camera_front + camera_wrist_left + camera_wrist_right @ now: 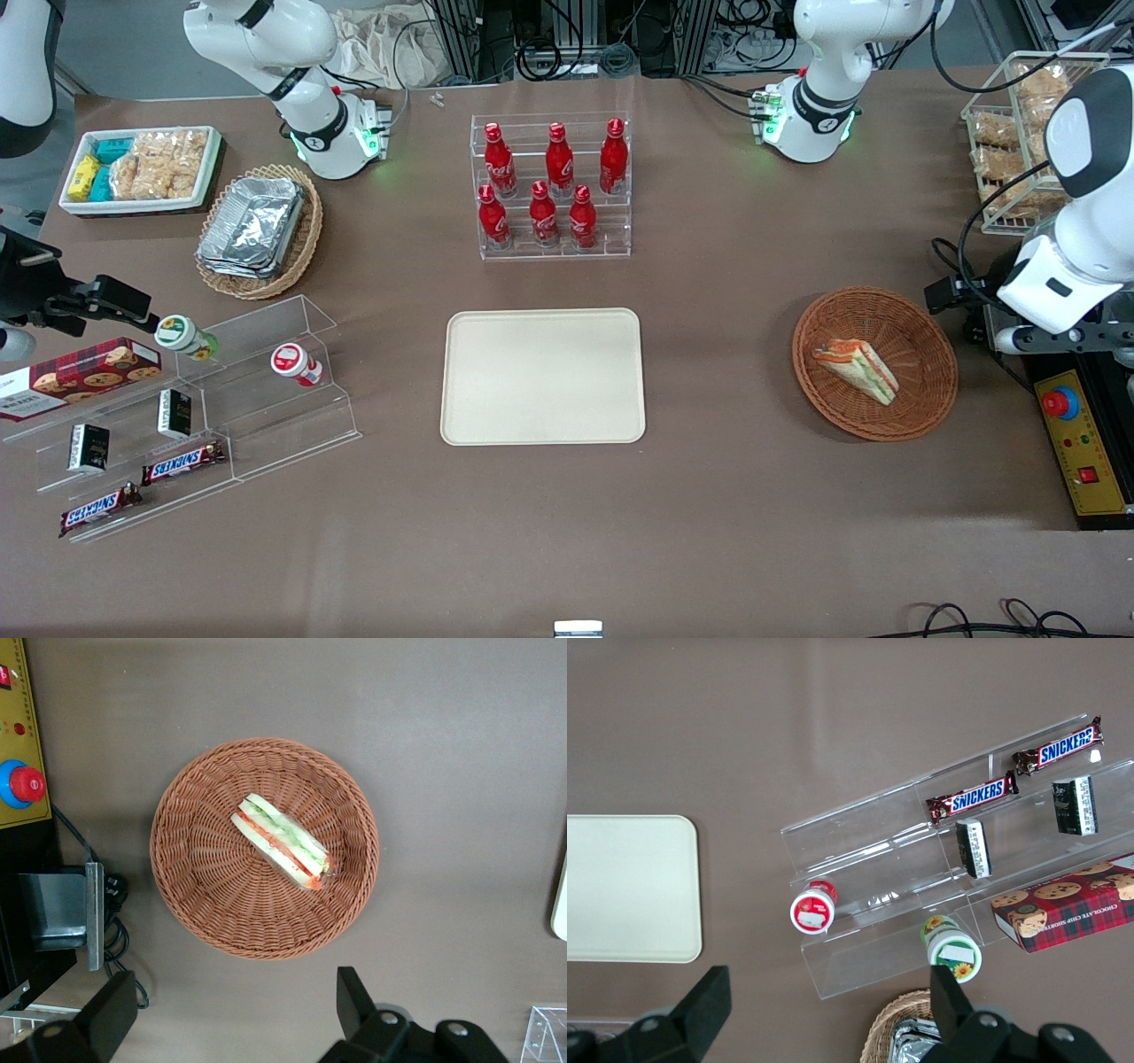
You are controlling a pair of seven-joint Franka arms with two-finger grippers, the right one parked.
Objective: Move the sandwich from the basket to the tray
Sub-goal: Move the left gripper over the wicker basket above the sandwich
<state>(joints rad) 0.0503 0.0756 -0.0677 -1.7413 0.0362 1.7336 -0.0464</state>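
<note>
One sandwich [282, 841] lies in the basket [190, 895], directly under your tool [232, 1017], which hangs above it with fingers spread and empty. Its long axis runs diagonally to the finger line, so you will likely need to rotate the wrist before descending.

"SNICKERS" stands in white-edged blue letters on two brown Snickers bars [972, 797] lying on the clear acrylic display steps [868, 904]. The red plaid cookie box [1063, 912], at about four o'clock from them, reads "CHOCOLATE CHIP COOKIES". The red bottles [546, 213] carry white Coca-Cola script.
</note>
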